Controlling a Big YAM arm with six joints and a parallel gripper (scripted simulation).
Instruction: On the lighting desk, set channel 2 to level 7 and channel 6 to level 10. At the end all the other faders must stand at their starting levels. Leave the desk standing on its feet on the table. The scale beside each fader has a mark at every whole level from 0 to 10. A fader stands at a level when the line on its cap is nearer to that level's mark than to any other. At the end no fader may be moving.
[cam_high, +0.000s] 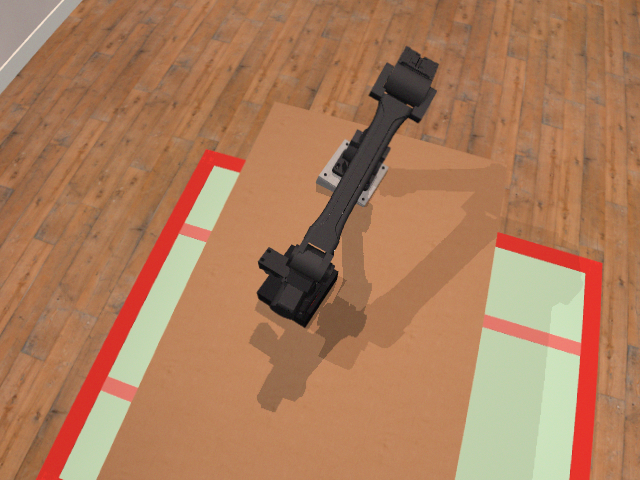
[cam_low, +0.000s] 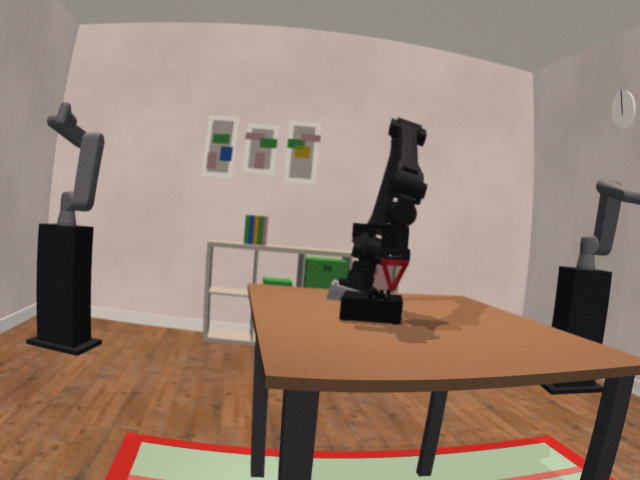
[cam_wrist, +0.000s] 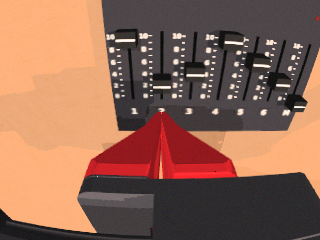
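Note:
The black lighting desk (cam_wrist: 200, 0) (cam_low: 370, 308) (cam_high: 305, 317) stands on the table, with six numbered faders and one marked M in the wrist view. The channel 2 cap (cam_wrist: 162, 82) sits low on its scale. The channel 6 cap (cam_wrist: 280, 80) also sits low. The channel 1 cap (cam_wrist: 124, 38) and the channel 4 cap (cam_wrist: 231, 40) are near the top, and the M fader's cap (cam_wrist: 295, 102) is at the bottom. My gripper (cam_wrist: 161, 119) (cam_low: 391, 290) is shut on nothing. Its red tips point at the desk's front edge by the number 2, just short of the channel 2 cap. In the top view the wrist hides the fingers.
The arm's base plate (cam_high: 330, 175) is bolted to the brown table (cam_high: 392, 372) (cam_low: 465, 351) behind the desk. Two grey arms on black pedestals (cam_low: 64, 279) (cam_low: 581, 304) and a white shelf (cam_low: 232, 289) stand well away from the table.

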